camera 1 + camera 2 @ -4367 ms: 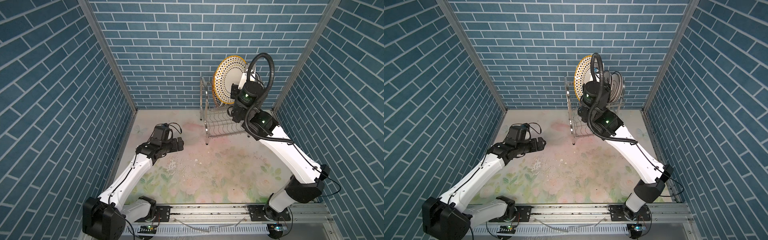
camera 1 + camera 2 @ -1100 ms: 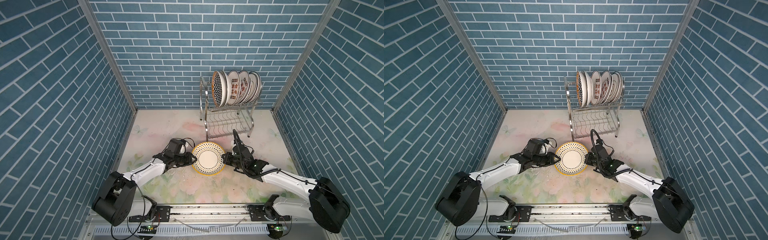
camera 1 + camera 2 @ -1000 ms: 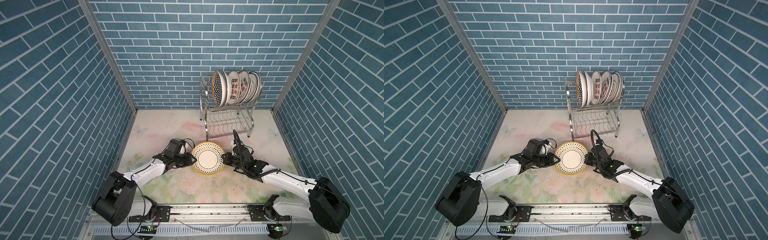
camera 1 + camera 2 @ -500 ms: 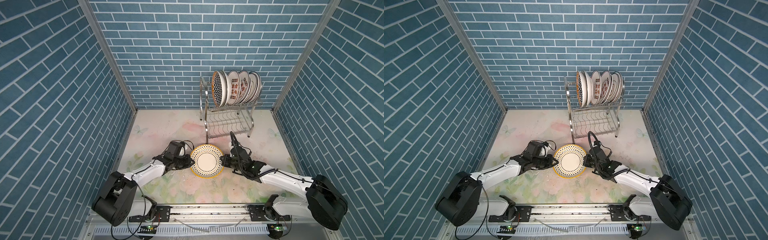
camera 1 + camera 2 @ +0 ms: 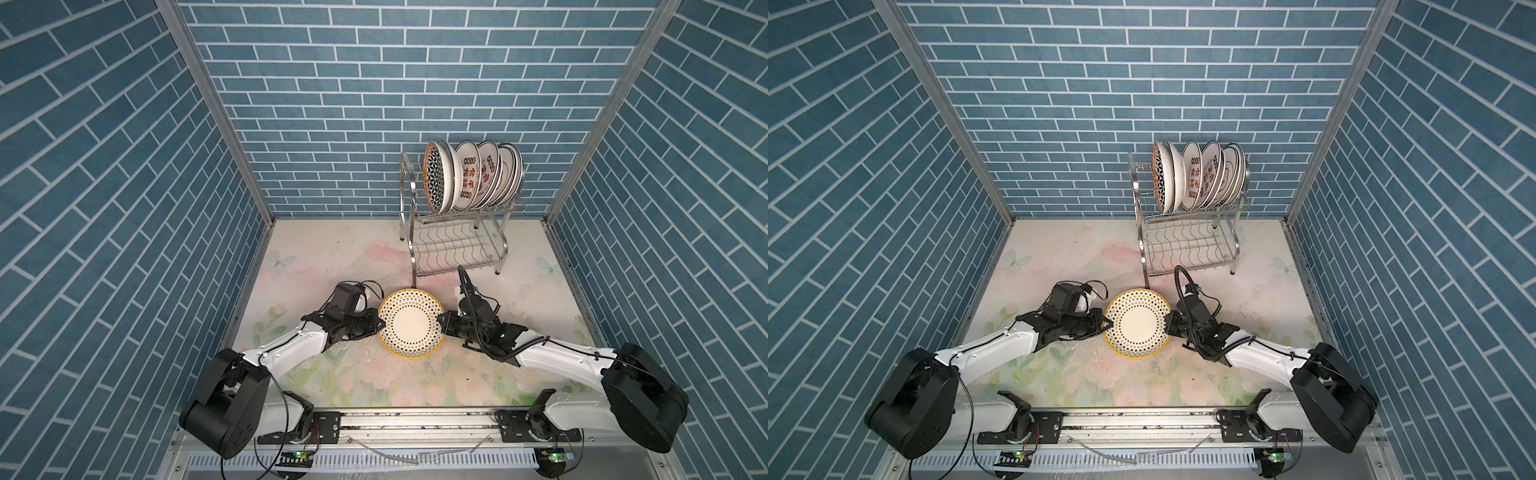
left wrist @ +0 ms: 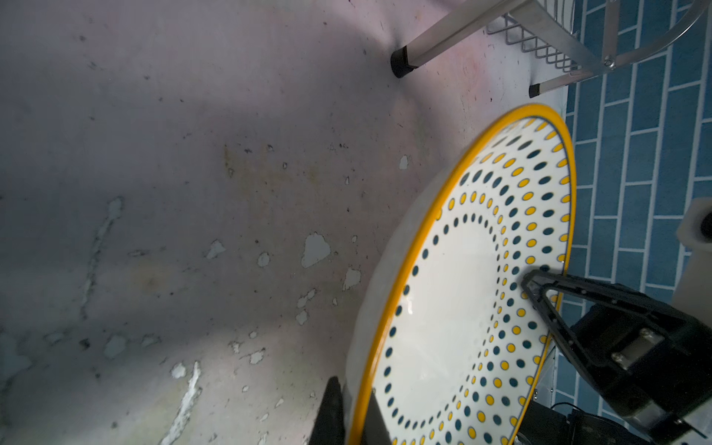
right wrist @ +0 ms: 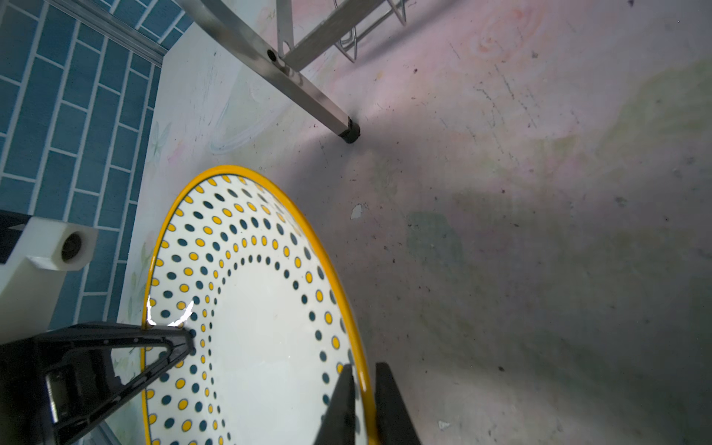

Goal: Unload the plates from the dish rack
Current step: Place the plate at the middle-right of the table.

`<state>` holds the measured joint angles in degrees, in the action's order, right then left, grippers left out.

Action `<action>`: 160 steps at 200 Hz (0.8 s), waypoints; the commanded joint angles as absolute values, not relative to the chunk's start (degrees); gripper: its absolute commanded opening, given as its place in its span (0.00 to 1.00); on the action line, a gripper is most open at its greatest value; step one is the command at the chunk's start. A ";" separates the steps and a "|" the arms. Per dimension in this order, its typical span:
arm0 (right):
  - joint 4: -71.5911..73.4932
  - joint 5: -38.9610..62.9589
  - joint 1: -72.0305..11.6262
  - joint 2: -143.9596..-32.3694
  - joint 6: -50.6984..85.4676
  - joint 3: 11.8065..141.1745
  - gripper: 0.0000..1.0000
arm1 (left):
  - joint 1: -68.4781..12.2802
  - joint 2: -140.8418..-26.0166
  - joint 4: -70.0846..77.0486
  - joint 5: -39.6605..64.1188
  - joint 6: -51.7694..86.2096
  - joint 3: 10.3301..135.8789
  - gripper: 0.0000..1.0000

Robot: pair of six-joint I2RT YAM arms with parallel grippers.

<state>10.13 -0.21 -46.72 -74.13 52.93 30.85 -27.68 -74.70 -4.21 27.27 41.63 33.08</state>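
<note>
Dotted plate (image 5: 411,328) in front of dish rack (image 5: 453,249), low over counter (image 5: 332,257). Left gripper (image 5: 376,326) clamped on rim; right gripper (image 5: 442,326) straddles opposite rim, grip unclear. Two-sided support, likely for level set-down. Other plates (image 5: 469,174) upright atop rack.

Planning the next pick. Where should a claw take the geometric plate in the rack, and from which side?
Take the geometric plate by its top rim, coming down from above, jaws across the rim. It stands on edge at the left end of the rack, so its patterned side faces open space. A white plate crowds its other side, and its lower rim sits in the top tier.
</note>
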 commanded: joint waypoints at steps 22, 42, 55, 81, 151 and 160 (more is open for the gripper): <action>19.20 -0.01 -47.37 -73.30 55.46 30.34 0.38 | -27.41 -72.60 -5.16 29.00 39.81 31.99 0.00; 19.80 0.17 -47.29 -73.47 55.63 30.24 0.51 | -26.82 -71.99 -5.47 29.18 39.64 31.73 0.00; 20.06 0.00 -47.24 -73.39 55.76 29.91 0.54 | -26.57 -71.89 -5.54 29.35 39.62 31.51 0.00; 19.84 -0.56 -47.29 -73.13 55.91 29.47 0.61 | -26.31 -71.59 -6.04 29.53 39.46 31.72 0.00; 15.53 -4.00 -47.19 -68.29 55.99 26.73 0.67 | -26.28 -70.08 -6.22 29.38 40.12 30.69 0.00; 14.62 -4.50 -47.20 -67.41 55.96 26.50 0.68 | -26.30 -69.75 -6.43 29.28 40.25 30.50 0.00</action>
